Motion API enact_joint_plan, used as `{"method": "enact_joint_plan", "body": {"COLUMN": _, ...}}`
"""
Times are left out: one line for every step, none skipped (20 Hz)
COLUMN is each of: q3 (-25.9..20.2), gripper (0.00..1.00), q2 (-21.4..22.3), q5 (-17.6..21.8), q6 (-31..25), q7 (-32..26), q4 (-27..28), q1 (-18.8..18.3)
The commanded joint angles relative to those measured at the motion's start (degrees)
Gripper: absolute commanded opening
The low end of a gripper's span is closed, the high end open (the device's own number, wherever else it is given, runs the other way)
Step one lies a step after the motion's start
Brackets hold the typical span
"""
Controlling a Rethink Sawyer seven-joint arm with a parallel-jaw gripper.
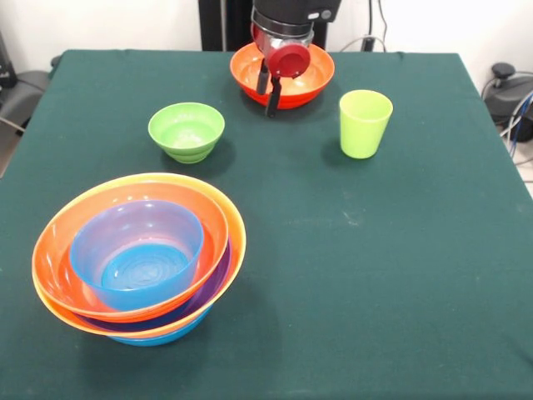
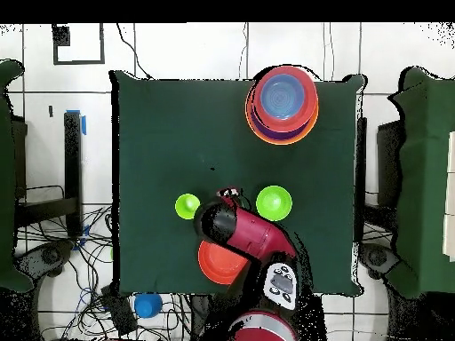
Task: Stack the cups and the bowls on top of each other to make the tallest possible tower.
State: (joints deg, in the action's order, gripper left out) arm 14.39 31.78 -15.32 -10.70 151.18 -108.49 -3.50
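One red-orange bowl [image 1: 287, 81] behind the gripper [image 1: 269, 92], green cup [image 1: 364, 122] nearby.

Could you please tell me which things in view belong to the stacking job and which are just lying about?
Belong to the job:
the tower
small lime-green bowl
red-orange bowl behind the tool
lime-green cup

Lying about:
blue object on the floor among the cables, off the table
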Motion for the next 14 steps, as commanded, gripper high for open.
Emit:
{"method": "enact_joint_plan", "body": {"q3": -2.81, "gripper": 1.00, "q2": 0.42, "q5": -2.82, "q6": -3.72, "q7": 9.69, "q4": -4.09, "q1": 2.95}}
{"method": "enact_joint_plan", "body": {"q3": -1.88, "gripper": 1.00, "q2": 1.60, "q5": -2.99, "q6": -4.98, "q7": 10.05, "q4": -4.67, "q1": 3.97}}
{"method": "enact_joint_plan", "body": {"q3": -1.12, "gripper": 1.00, "q2": 2.21, "q5": -3.24, "q6": -6.06, "q7": 10.37, "q4": -4.78, "q1": 4.86}}
{"method": "enact_joint_plan", "body": {"q3": -0.64, "gripper": 1.00, "q2": 2.92, "q5": -3.39, "q6": -6.54, "q7": 10.57, "q4": -5.36, "q1": 5.41}}
{"method": "enact_joint_plan", "body": {"q3": -0.36, "gripper": 1.00, "q2": 3.31, "q5": -3.70, "q6": -7.03, "q7": 10.81, "q4": -5.59, "q1": 5.89}}
{"method": "enact_joint_plan", "body": {"q3": -0.16, "gripper": 1.00, "q2": 3.77, "q5": -3.84, "q6": -7.34, "q7": 10.84, "q4": -6.03, "q1": 6.21}}
{"method": "enact_joint_plan", "body": {"q3": -0.50, "gripper": 1.00, "q2": 4.12, "q5": -4.01, "q6": -7.32, "q7": 10.65, "q4": -6.55, "q1": 6.02}}
{"method": "enact_joint_plan", "body": {"q3": -0.91, "gripper": 1.00, "q2": 4.56, "q5": -4.17, "q6": -6.97, "q7": 10.43, "q4": -7.39, "q1": 5.75}}
{"method": "enact_joint_plan", "body": {"q3": -1.56, "gripper": 1.00, "q2": 4.67, "q5": -4.43, "q6": -6.40, "q7": 10.25, "q4": -8.17, "q1": 5.29}}
{"method": "enact_joint_plan", "body": {"q3": -1.50, "gripper": 1.00, "q2": 5.50, "q5": -4.58, "q6": -5.92, "q7": 10.47, "q4": -9.38, "q1": 5.78}}
{"method": "enact_joint_plan", "body": {"q3": -2.42, "gripper": 1.00, "q2": 5.59, "q5": -4.75, "q6": -4.87, "q7": 10.18, "q4": -10.34, "q1": 5.07}}
{"method": "enact_joint_plan", "body": {"q3": -3.44, "gripper": 1.00, "q2": 5.24, "q5": -4.85, "q6": -3.58, "q7": 9.76, "q4": -11.15, "q1": 3.98}}
{"method": "enact_joint_plan", "body": {"q3": -4.26, "gripper": 1.00, "q2": 4.88, "q5": -4.97, "q6": -2.20, "q7": 9.60, "q4": -11.96, "q1": 3.29}}
{"method": "enact_joint_plan", "body": {"q3": -4.80, "gripper": 1.00, "q2": 4.58, "q5": -5.11, "q6": -0.96, "q7": 9.63, "q4": -12.65, "q1": 2.83}}
